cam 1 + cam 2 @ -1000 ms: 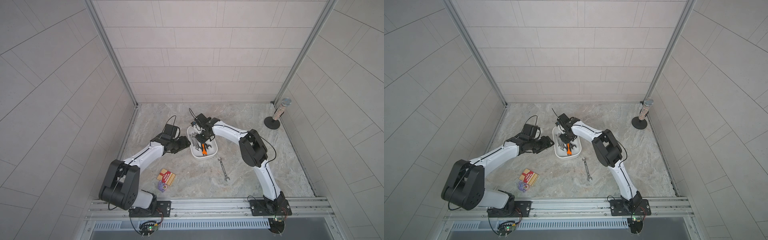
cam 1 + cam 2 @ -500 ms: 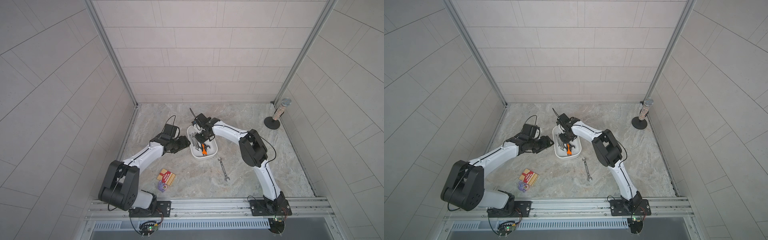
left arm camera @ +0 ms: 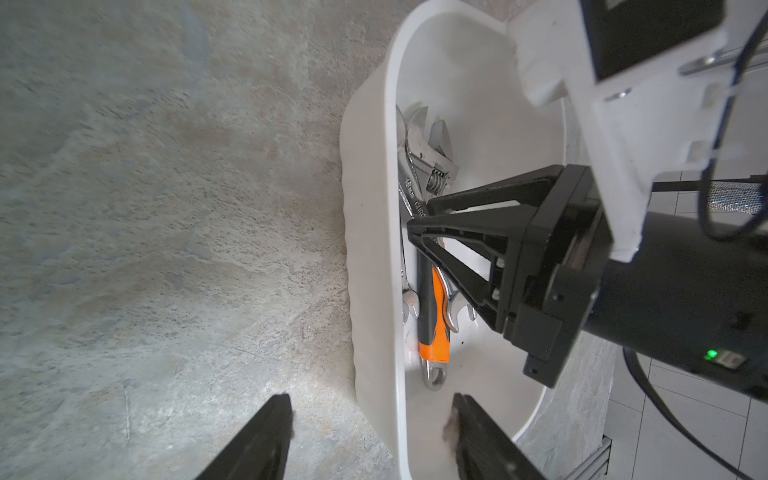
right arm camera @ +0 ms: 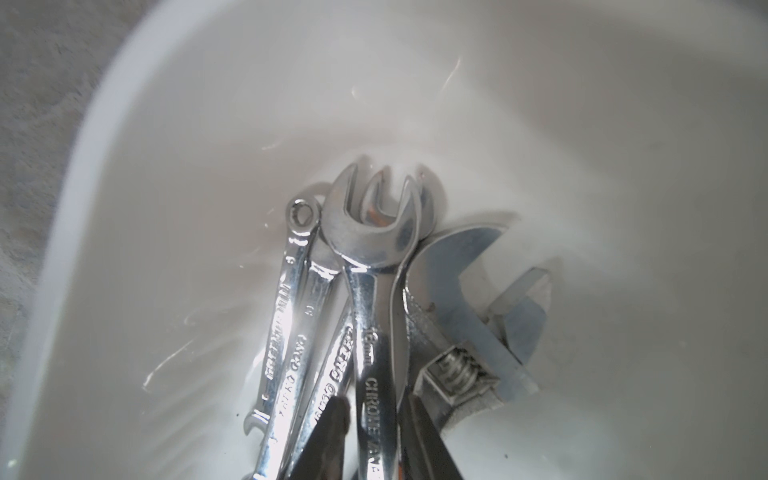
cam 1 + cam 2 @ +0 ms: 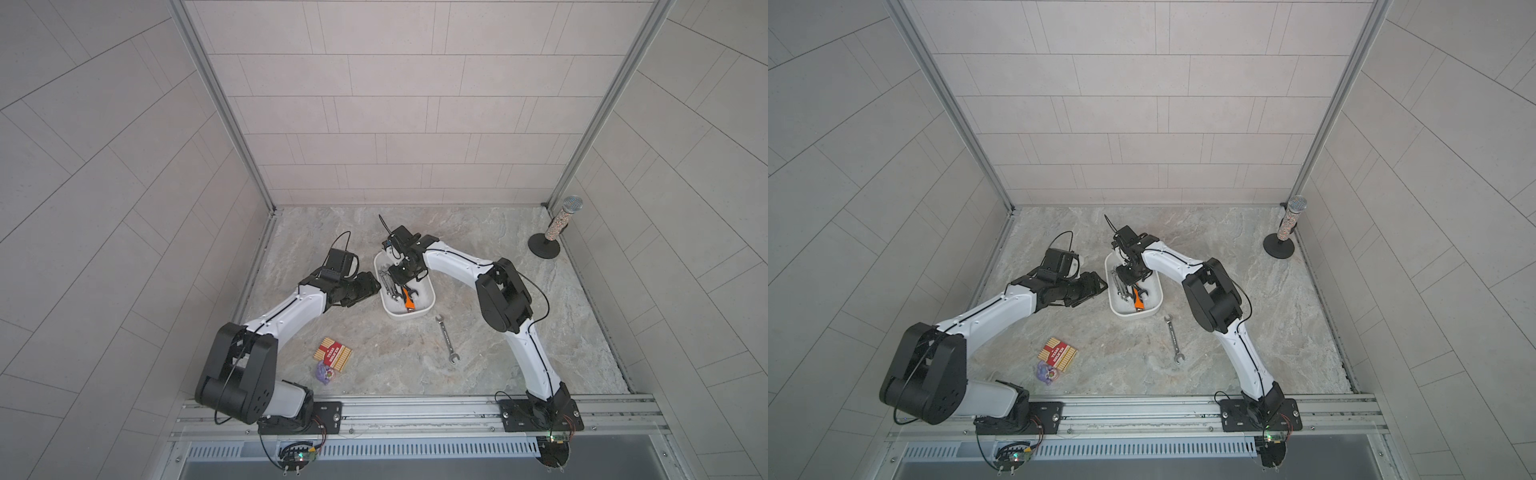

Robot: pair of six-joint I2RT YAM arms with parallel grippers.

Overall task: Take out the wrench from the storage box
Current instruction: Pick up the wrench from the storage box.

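Observation:
The white storage box (image 5: 409, 318) (image 5: 1133, 314) stands mid-floor and holds several chrome wrenches plus an orange-handled adjustable wrench (image 5: 406, 298) (image 3: 434, 328). My right gripper (image 5: 400, 286) (image 4: 374, 419) reaches down into the box. Its fingers (image 4: 332, 432) stand narrowly apart on either side of the shank of an open-end wrench (image 4: 370, 257), which lies on the pile beside the adjustable wrench's head (image 4: 457, 299). My left gripper (image 5: 376, 284) (image 3: 372, 415) is open astride the box's left wall (image 3: 374, 249), one finger outside and one inside, neither touching it.
A lone chrome wrench (image 5: 446, 338) (image 5: 1173, 338) lies on the stone floor right of the box. A red and yellow packet (image 5: 332, 353) and a purple bag (image 5: 325, 371) lie near the front left. A microphone on a stand (image 5: 557, 228) is in the back right corner.
The right gripper's jaws have parted a little inside the box. Both arms stay where they were, and the box has not moved.

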